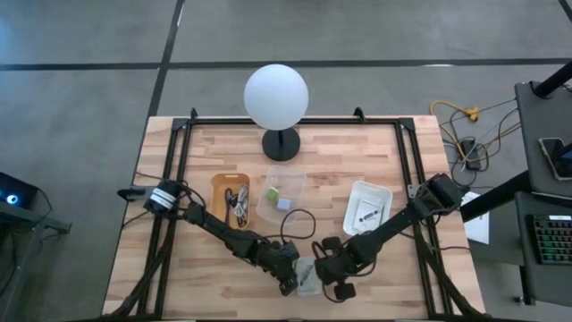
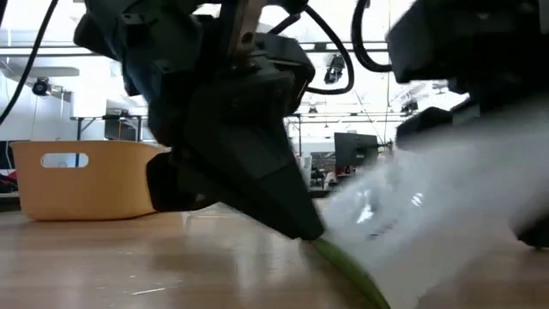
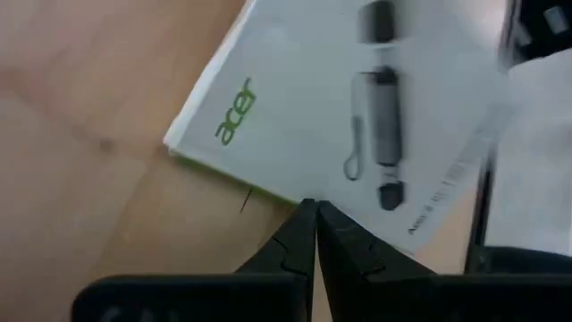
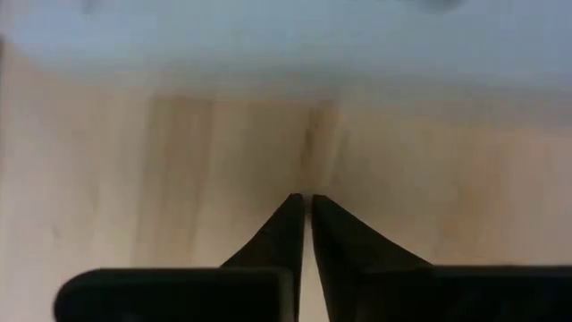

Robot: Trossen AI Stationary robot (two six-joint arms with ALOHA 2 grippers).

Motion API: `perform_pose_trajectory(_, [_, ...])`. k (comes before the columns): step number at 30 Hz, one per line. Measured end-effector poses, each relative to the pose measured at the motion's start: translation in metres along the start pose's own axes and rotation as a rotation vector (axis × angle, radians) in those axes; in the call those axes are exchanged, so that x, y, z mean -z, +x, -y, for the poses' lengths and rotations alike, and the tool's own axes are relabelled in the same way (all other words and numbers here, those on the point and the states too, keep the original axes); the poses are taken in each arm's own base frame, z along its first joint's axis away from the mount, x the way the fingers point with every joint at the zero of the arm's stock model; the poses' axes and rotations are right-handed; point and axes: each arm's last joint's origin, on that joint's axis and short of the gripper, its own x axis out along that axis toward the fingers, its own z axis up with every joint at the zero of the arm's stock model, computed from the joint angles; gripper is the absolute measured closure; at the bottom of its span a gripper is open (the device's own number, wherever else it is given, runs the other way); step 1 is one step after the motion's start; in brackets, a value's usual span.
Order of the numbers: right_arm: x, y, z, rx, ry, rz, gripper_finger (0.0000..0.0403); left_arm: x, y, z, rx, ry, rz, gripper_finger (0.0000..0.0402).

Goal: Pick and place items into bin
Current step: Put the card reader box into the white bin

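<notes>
A flat white packet (image 1: 307, 275) printed with "acer" and a pen drawing (image 3: 357, 107) lies near the table's near edge, between my two grippers. In the low view the packet (image 2: 412, 223) slants up toward the right, with its green-striped edge down on the wood. My left gripper (image 1: 295, 279) is shut, and its tips (image 3: 315, 207) are at that edge. My right gripper (image 1: 327, 275) is shut too (image 4: 306, 199), low over bare wood on the packet's right side. Ahead of it there is only a white blur. My left gripper has its shut fingertips (image 2: 310, 232) against the packet's green-striped edge (image 3: 290, 199), coming slanting down from the table's left. That edge rests on the table and the packet's far side is raised. My right gripper: I cannot tell whether it touches the packet.
Farther back stand an orange bin (image 1: 232, 197) holding cables and a clear container (image 1: 290, 179) holding a green cube (image 1: 271, 192) and a grey cube (image 1: 284, 204). There is also a white tray (image 1: 380, 192), a black cable loop (image 1: 299, 224) and the globe lamp (image 1: 277, 98). Bare wood lies left and right of the grippers.
</notes>
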Motion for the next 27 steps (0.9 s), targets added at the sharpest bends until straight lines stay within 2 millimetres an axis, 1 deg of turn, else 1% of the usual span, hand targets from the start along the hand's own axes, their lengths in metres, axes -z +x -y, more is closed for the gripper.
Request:
perform_pose_trajectory(2, [-0.007, -0.002, 0.0, -0.009, -0.005, 0.038, 0.0377, 0.002, 0.001, -0.003, -0.01, -0.006, -0.014, 0.0401])
perform_pose_trajectory(5, [-0.023, -0.008, 0.0, -0.031, -0.027, 0.127, 0.0359, 0.002, 0.001, -0.002, -0.009, -0.006, -0.016, 0.0401])
perform_pose_trajectory(6, [-0.025, -0.009, 0.001, -0.019, -0.024, 0.14, 0.0352, 0.002, 0.001, -0.002, -0.009, -0.006, -0.015, 0.0401])
perform_pose_trajectory(11, [-0.032, -0.012, 0.011, 0.005, 0.008, 0.156, 0.032, 0.001, 0.001, -0.002, -0.009, -0.006, -0.011, 0.0401])
perform_pose_trajectory(16, [-0.035, -0.014, 0.014, 0.038, 0.011, 0.176, 0.0296, 0.0, -0.001, 0.0, -0.013, -0.005, 0.017, 0.0401])
perform_pose_trajectory(18, [-0.037, -0.02, 0.014, 0.081, -0.008, 0.21, 0.0288, -0.001, -0.003, 0.001, -0.015, -0.003, 0.041, 0.0401])
perform_pose_trajectory(20, [-0.041, -0.027, 0.014, 0.126, -0.059, 0.246, 0.0281, -0.002, -0.005, 0.001, -0.033, -0.003, 0.065, 0.0401])
perform_pose_trajectory(24, [-0.046, -0.044, 0.008, 0.193, -0.265, 0.296, 0.0269, -0.004, -0.007, 0.001, -0.044, 0.0, 0.087, 0.0401])
perform_pose_trajectory(27, [-0.045, -0.048, 0.006, 0.228, -0.418, 0.26, 0.0261, -0.004, -0.008, 0.003, -0.043, 0.001, 0.102, 0.0402])
